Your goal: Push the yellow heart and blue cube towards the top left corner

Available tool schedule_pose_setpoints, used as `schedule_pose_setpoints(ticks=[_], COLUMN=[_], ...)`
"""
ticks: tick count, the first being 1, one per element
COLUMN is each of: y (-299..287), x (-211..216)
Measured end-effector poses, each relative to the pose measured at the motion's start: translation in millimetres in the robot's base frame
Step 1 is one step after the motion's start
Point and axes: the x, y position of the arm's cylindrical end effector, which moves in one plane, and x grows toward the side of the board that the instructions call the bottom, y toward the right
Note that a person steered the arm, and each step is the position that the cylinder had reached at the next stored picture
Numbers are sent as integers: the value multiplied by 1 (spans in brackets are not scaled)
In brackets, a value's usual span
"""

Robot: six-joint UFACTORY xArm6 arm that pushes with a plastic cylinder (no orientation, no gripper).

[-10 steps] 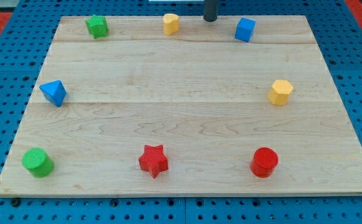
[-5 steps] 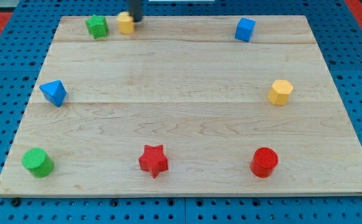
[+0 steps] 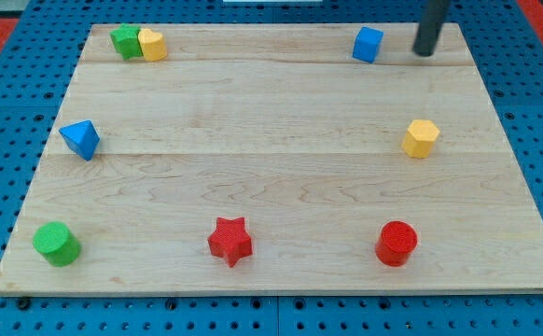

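**Tip beside the blue cube**

My tip [image 3: 424, 53], a plain dark rod with nothing to grasp with, stood just right of the blue cube [image 3: 368, 44], apart from it. The yellow heart [image 3: 152, 44] touched a green block [image 3: 125, 42] near the pale, grained wooden board's [image 3: 271, 177] top-left corner.
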Motion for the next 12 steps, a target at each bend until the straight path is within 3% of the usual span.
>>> schedule_pose_setpoints(ticks=[1,2,3,4,5,6,7,8,9,11,12], y=[-106,-204,-152,-56,-60,-178,-257,-165,-214,-343,-306], x=[-31,-23,-46,-7,17,1,-3,-6,45,4,7])
